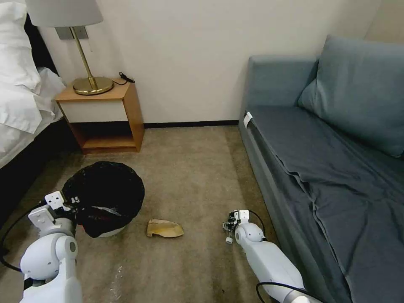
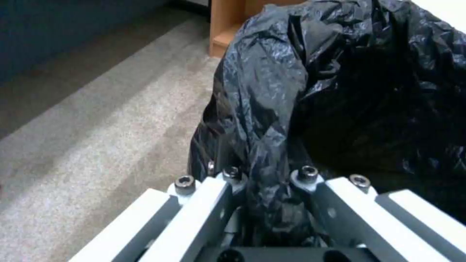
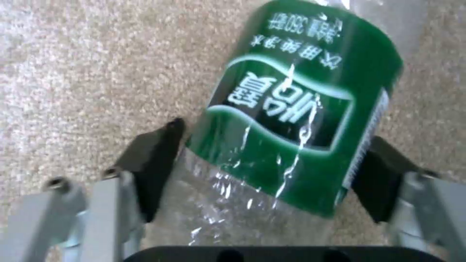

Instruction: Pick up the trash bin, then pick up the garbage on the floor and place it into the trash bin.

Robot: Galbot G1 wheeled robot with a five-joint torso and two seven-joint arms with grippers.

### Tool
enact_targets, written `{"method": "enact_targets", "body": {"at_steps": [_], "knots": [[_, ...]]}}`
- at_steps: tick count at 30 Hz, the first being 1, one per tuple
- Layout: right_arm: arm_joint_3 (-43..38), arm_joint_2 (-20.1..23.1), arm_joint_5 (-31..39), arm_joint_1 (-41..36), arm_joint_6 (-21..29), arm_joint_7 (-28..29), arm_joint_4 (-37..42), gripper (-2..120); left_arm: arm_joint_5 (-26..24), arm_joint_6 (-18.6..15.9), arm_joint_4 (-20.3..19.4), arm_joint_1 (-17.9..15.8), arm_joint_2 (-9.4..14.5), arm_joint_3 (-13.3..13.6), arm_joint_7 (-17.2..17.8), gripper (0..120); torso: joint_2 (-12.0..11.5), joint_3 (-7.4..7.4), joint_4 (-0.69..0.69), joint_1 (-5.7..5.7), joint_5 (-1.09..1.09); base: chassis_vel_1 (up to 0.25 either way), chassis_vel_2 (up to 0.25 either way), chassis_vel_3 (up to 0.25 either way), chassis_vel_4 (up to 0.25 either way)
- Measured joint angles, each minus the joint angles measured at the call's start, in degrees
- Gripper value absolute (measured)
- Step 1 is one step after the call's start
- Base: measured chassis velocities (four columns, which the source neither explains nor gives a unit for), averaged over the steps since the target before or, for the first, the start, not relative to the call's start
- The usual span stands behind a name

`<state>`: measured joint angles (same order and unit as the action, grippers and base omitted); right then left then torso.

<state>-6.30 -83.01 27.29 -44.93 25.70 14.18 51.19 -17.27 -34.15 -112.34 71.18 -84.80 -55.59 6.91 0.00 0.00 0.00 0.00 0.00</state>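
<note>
The trash bin (image 1: pixel 105 189), white with a black bag liner (image 2: pixel 272 91), is tilted at the left over the carpet. My left gripper (image 1: pixel 69 203) is shut on the near rim, with the liner pinched between its fingers (image 2: pixel 213 189). Something red and white shows inside the bin (image 1: pixel 103 212). Low over the carpet beside the sofa, my right gripper (image 1: pixel 229 227) is shut on a clear bottle with a green label (image 3: pixel 301 109), its black pads (image 3: pixel 155 163) pressing both sides. A tan cardboard scrap (image 1: pixel 164 228) lies on the floor between the bin and the right gripper.
A blue-grey sofa (image 1: pixel 328 160) runs along the right. At the back left a wooden nightstand (image 1: pixel 107 113) carries a brass lamp (image 1: pixel 90 82), with a white-sheeted bed (image 1: pixel 21 97) beside it. Open carpet (image 1: pixel 189 168) lies in the middle.
</note>
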Motion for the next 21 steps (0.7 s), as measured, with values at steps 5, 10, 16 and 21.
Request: {"method": "enact_targets", "body": {"at_steps": [5,10,16,21], "knots": [[-0.3,0.0,-0.3,-0.6,-0.1,0.5,1.1,52,0.1,-0.1,-0.1,0.0,0.0,0.2,0.0,4,0.0,0.00,0.00,0.00,0.00,0.000,0.000,0.000,0.000],[-0.6,0.2,-0.4,-1.1,-0.4,0.7,2.2,37,0.1,-0.2,-0.1,-0.1,0.0,0.2,0.1,4,0.0,0.00,0.00,0.00,0.00,0.000,0.000,0.000,0.000],[-0.1,0.9,-0.6,-2.0,-1.5,1.2,4.9,23,0.0,-0.2,-0.3,0.0,0.1,0.4,0.1,4,0.0,0.00,0.00,0.00,0.00,0.000,0.000,0.000,0.000],[5.0,1.7,-0.4,-0.1,-11.6,3.8,10.1,23,-0.1,-0.1,-0.1,0.1,-0.1,0.8,0.1,4,0.0,0.00,-0.01,0.00,0.02,0.000,0.000,0.000,0.000]]}}
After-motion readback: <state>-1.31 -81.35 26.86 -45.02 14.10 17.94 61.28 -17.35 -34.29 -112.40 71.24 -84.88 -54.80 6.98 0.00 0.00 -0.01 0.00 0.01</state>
